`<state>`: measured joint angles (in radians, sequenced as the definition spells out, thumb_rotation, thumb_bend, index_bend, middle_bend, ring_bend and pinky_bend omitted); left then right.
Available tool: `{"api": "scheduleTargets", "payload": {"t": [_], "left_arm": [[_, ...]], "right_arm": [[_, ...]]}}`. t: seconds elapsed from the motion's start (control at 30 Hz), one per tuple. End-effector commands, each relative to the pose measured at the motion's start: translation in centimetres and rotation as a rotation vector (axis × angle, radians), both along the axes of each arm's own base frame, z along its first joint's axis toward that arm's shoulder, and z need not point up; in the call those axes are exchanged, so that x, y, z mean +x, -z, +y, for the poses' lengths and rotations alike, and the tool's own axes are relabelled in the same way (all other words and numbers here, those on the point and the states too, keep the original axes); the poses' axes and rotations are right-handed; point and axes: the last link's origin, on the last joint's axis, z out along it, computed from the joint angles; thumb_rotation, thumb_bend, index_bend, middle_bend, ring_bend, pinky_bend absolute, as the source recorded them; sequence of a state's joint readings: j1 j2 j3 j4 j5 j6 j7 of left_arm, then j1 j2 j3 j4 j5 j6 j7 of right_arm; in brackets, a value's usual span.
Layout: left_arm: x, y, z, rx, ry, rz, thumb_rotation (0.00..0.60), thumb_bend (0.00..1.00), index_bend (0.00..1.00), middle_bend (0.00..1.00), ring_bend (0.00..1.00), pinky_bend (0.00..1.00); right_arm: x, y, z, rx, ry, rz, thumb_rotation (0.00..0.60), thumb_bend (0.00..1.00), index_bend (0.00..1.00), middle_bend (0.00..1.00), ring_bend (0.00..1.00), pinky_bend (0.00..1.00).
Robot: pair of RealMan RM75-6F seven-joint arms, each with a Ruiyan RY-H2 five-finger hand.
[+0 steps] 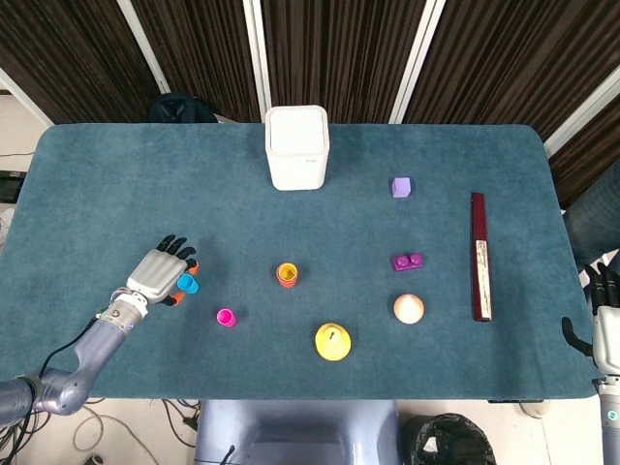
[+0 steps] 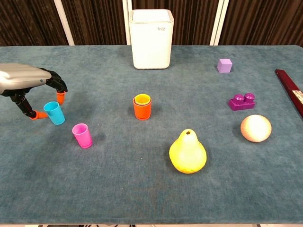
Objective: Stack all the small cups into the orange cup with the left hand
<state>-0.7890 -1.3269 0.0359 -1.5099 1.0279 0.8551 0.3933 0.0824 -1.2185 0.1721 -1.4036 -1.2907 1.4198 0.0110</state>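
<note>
**Left hand arched over the blue cup, in the left part of the desk**

I have the left hand set over the blue cup, well in from the left edge of the desk. Its fingers are spread and curled downward. In the chest view the thumb tip sits just left of the cup and another orange fingertip sits just behind it. I cannot tell whether either tip touches the cup wall. The cup stands upright on the desk surface.

The pink cup stands upright near the blue cup, toward the front edge and slightly further right. The orange cup stands near the middle of the desk, well apart from both, with a yellow cup nested inside it.

The right hand shows only in the head view, off the right edge of the desk near the front corner. I cannot tell how its fingers lie.

Other items on the desk:
- white bin, near the back edge
- yellow pear, near the front edge
- purple cube, purple brick and peach-coloured ball, right half
- dark red bar, along the right edge
</note>
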Motion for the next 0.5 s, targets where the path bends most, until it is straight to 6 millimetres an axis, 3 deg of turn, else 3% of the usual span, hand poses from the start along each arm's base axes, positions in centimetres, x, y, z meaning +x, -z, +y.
{"api": "scheduleTargets", "payload": {"t": [0.03, 0.5], "left_arm": [[0.02, 0.0, 0.02, 0.001, 0.0, -0.001, 0.6, 0.28, 0.42, 0.18, 0.0, 0.0], [0.25, 0.01, -0.01, 0.007, 0.009, -0.004, 0.6, 0.34, 0.48, 0.21, 0.0, 0.0]], "right_arm": [[-0.01, 0.02, -0.01, 0.0, 0.001, 0.0, 0.6, 0.43, 0.06, 0.0, 0.06, 0.0], [0.01, 0.0, -0.01, -0.001, 0.001, -0.005, 0.6, 0.43, 0.06, 0.0, 0.06, 0.0]]}}
